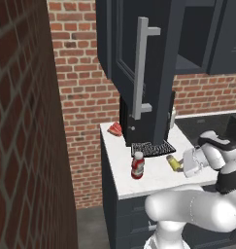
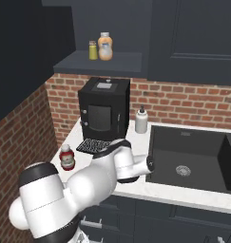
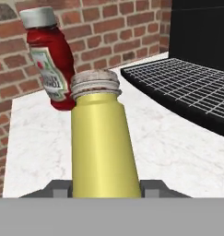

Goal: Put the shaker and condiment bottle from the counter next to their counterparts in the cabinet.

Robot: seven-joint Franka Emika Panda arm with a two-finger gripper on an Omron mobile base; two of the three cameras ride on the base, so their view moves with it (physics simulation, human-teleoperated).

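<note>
Left base view, landmark: the black coffee machine point(image 1: 139, 121) stands on the white worktop point(image 1: 148, 182), under the open door of the dark cabinet point(image 1: 139, 58) with its long grey bar handle.
Left base view, condiment bottle: the red condiment bottle point(image 1: 137, 166) stands upright in front of the machine's grid tray point(image 1: 152, 148), toward its left end.
Left base view, shaker: the yellow-green shaker point(image 1: 175, 164) is held tilted in front of the tray's right end, with the pincer point(image 1: 183, 165) against it.
Left base view, other: a flat red thing point(image 1: 115, 129) lies left of the machine.
Right base view, cabinet shelf: a small yellow shaker point(image 2: 92, 50) and an orange bottle point(image 2: 105, 46) stand side by side above the machine.
Right base view, worktop: the condiment bottle is left of the tray; a white dispenser bottle point(image 2: 141, 120) and the dark sink point(image 2: 188, 163) lie right of the machine.
Hand view, pincer: clenched on the shaker, whose body sits between the two finger tips.
Hand view, surroundings: the condiment bottle is just behind the shaker; the tray is off to one side.
</note>
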